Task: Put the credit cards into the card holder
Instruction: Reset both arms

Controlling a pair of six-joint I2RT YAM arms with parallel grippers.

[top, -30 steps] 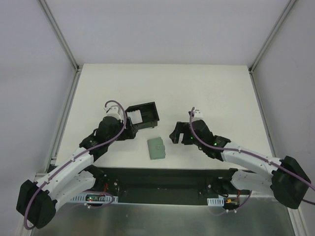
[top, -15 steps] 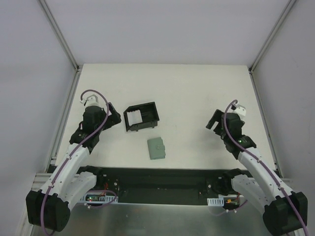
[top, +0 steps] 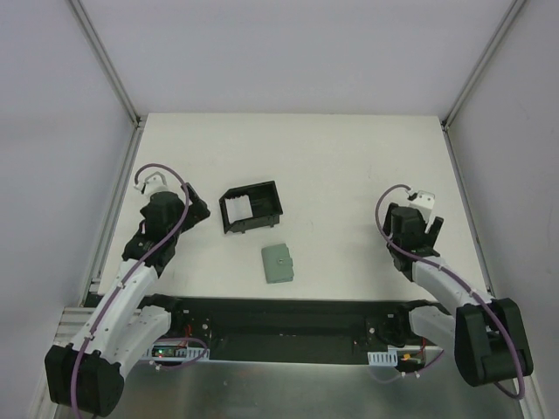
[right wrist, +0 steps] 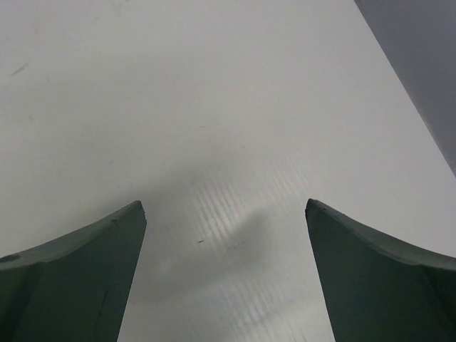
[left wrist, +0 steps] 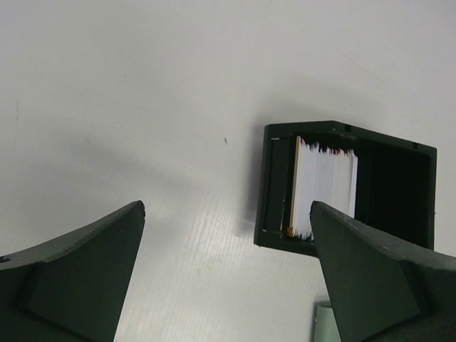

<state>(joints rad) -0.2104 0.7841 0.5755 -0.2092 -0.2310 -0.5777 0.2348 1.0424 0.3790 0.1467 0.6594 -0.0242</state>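
Now that both arms had pulled back to their sides, the left pincer point(left wrist: 228, 210) and right pincer point(right wrist: 224, 206) hung spread and empty, the credit cards point(left wrist: 324, 187) standing inside the card holder point(left wrist: 265, 185), job apparently done.

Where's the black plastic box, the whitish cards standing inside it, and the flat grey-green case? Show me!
Black plastic box point(top: 255, 224): top view, its near wall.
Whitish cards point(left wrist: 324, 189): left wrist view, middle of the cards' face.
Flat grey-green case point(top: 279, 262): top view, middle of its top.
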